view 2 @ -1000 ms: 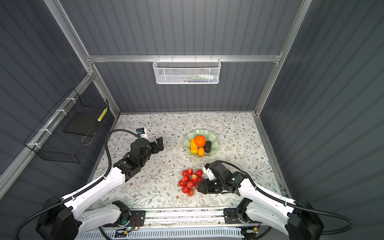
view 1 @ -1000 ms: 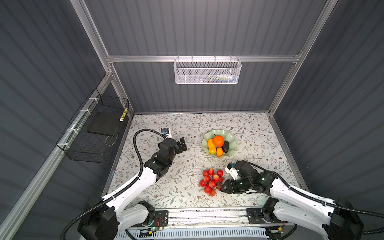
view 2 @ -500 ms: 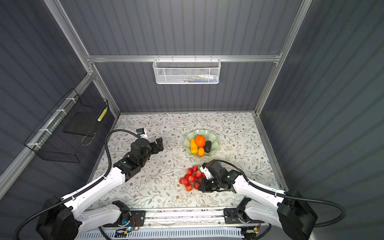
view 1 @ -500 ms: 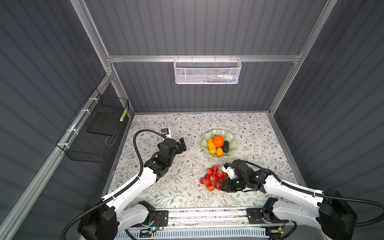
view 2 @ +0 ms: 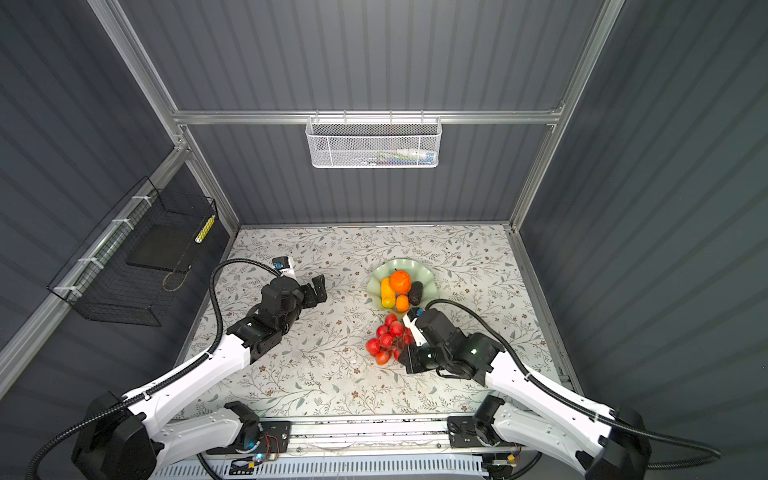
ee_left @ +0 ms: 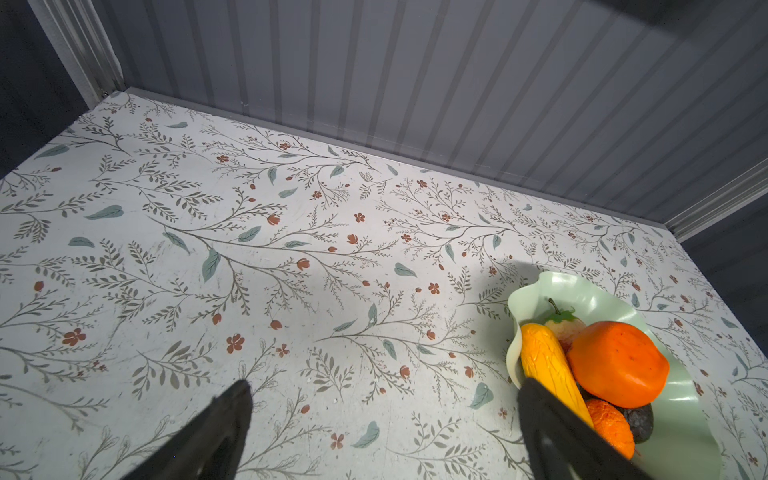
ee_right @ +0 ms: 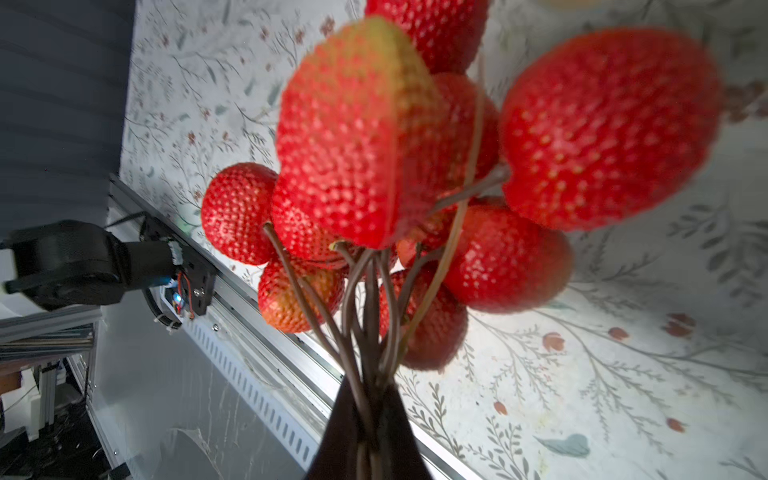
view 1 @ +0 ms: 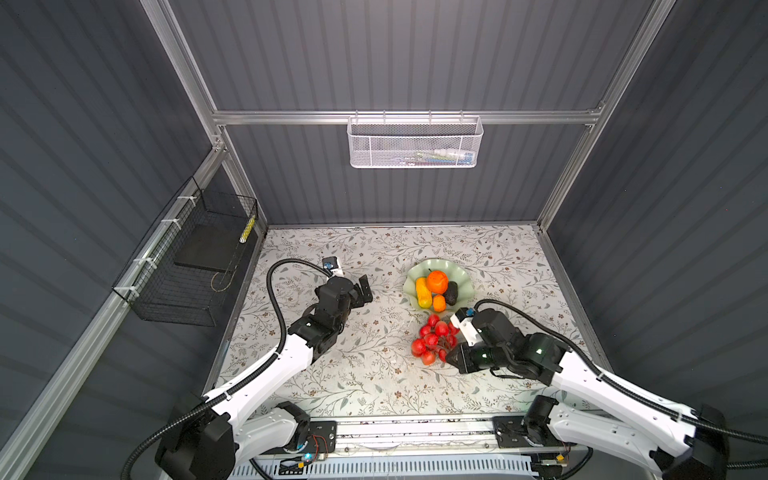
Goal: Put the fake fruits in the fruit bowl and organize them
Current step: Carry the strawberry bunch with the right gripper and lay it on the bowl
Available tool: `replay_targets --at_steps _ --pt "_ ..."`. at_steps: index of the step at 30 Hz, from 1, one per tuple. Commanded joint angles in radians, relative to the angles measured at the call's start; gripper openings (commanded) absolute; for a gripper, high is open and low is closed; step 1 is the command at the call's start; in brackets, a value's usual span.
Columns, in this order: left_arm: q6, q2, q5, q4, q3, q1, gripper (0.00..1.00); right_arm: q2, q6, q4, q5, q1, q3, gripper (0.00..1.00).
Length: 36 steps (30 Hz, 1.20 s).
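- Right pincer [ee_right: 370,399] is closed together on the brown stems of the strawberry cluster [ee_right: 374,145]. In the right wrist view the thin stems run down between its two dark fingers.
- In both top views the red berries of this cluster [view 1: 432,338] [view 2: 386,340] spread out just in front of the right pincer [view 1: 449,353] [view 2: 402,353], over the flowered counter [view 1: 374,374]. I cannot tell if the berries touch the counter.
- Fruit bowl [view 1: 440,262] [view 2: 405,262] stands near the right pincer, on its side toward the back wall and just beside the farthest berries.
- Inside the bowl lie at least five fruits close together: the large orange [view 1: 437,281], the yellow oblong piece [view 1: 422,292], the small orange [view 1: 439,302], the dark avocado [view 1: 451,292] and a pale one with a green leafy top.
- Left pincer [view 1: 361,291] [ee_left: 384,388] has its fingers wide apart and holds nothing. It hangs over bare counter, and the bowl [ee_left: 552,278] is off to its right side — near, but not touching.
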Motion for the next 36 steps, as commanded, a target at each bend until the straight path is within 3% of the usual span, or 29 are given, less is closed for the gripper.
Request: replay_targets --at_steps 1,6,12,18,23,36 --pt "0.028 -0.022 0.009 -0.006 0.009 0.0 1.0 -0.02 -0.055 -0.097 0.143 -0.006 0.122 0.0" --pt "0.076 -0.009 0.101 0.014 0.022 -0.001 1.0 0.04 -0.105 -0.07 0.207 -0.114 0.242 0.0" --pt "0.102 0.004 0.17 0.022 0.032 0.001 1.0 0.106 -0.14 0.156 0.196 -0.303 0.221 0.0" --pt "0.127 0.018 0.183 0.003 0.055 -0.001 1.0 0.254 -0.191 0.295 0.151 -0.415 0.251 0.0" --pt "0.136 0.025 0.18 -0.004 0.059 -0.001 1.0 0.357 -0.205 0.366 0.151 -0.468 0.279 0.0" --pt "0.144 0.029 0.177 -0.021 0.075 -0.001 1.0 0.54 -0.144 0.527 0.111 -0.478 0.204 0.0"
